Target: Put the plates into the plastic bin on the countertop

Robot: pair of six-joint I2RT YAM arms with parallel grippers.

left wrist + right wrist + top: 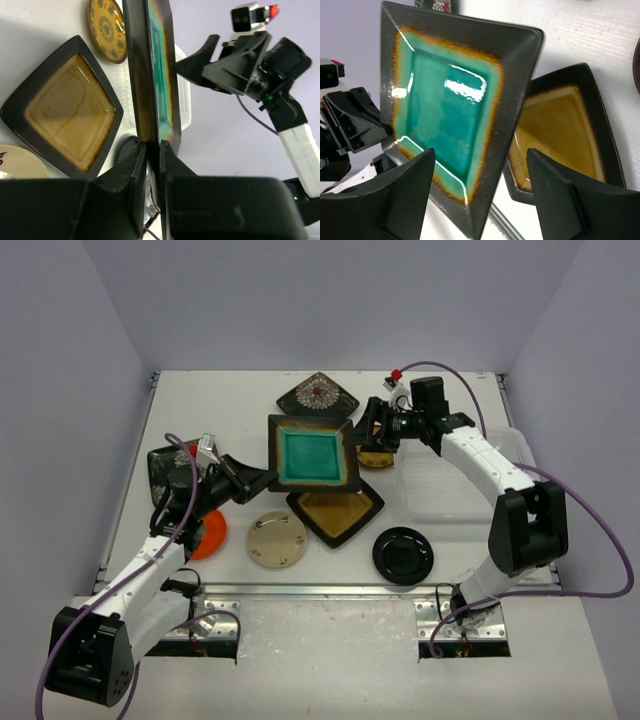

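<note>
Mid-frame, over the amber plate (335, 506): teal plate (311, 455) pinched at its left corner by the left gripper (262, 478), right gripper (372, 430) spread wide by the opposite corner. Clamp deep on the rim, then release left and swing to the plastic bin (440, 495), frame right.

Robot lab test booth (plain lavender walls (330, 300) around a white countertop (215, 405), arms (495, 465) bolted on)
</note>
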